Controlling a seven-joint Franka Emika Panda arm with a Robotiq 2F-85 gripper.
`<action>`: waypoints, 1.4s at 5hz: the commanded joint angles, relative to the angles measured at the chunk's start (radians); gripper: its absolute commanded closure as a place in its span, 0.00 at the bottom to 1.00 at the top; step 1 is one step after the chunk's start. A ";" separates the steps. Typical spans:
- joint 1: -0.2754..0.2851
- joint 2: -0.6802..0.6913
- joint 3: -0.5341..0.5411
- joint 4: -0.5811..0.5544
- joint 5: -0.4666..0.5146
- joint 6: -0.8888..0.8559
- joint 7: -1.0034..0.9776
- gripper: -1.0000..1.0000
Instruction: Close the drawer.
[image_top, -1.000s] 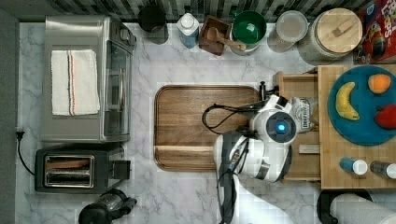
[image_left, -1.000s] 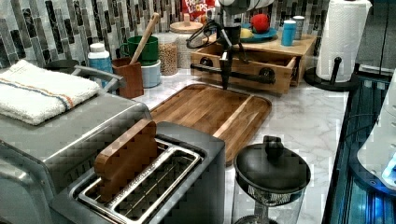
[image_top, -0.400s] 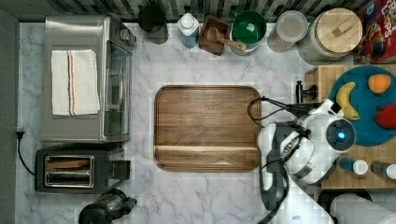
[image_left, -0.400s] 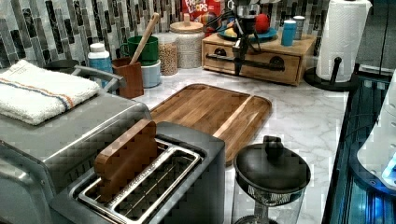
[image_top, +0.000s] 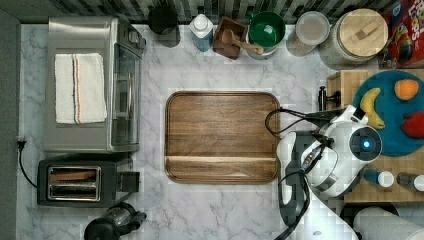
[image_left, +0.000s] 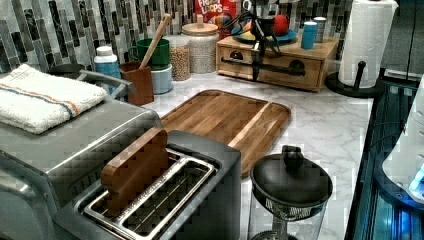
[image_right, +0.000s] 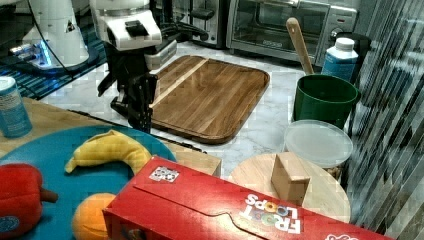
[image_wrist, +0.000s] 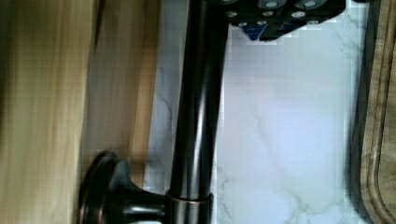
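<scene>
The drawer (image_left: 280, 71) sits pushed into its light-wood box, its front flush under the slab that carries the blue plate. Its black handle bar (image_left: 235, 61) runs across the front; one end of this handle (image_top: 322, 97) pokes out beside the arm in the top view. My gripper (image_left: 257, 74) hangs straight down right at the bar's middle. In the right view the gripper (image_right: 137, 117) stands at the slab's front edge. Close up in the wrist view, the bar (image_wrist: 196, 116) lies between the wood front (image_wrist: 46, 116) and the marble.
A brown cutting board (image_top: 222, 136) lies on the marble counter (image_top: 300, 75) just in front of the drawer. Jars, a green cup (image_top: 266, 27) and a cereal box line the back wall. A paper towel roll (image_left: 367, 40) stands beside the drawer box. Toaster oven and toaster sit far off.
The arm has moved toward the top view's right, and the drawer slid with it from pulled out over the counter to fully inside its box.
</scene>
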 joint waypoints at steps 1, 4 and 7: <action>-0.088 -0.007 -0.116 0.193 -0.039 0.119 0.026 1.00; -0.082 -0.006 -0.122 0.193 -0.035 0.119 0.023 1.00; -0.063 -0.005 -0.140 0.193 -0.023 0.119 0.015 1.00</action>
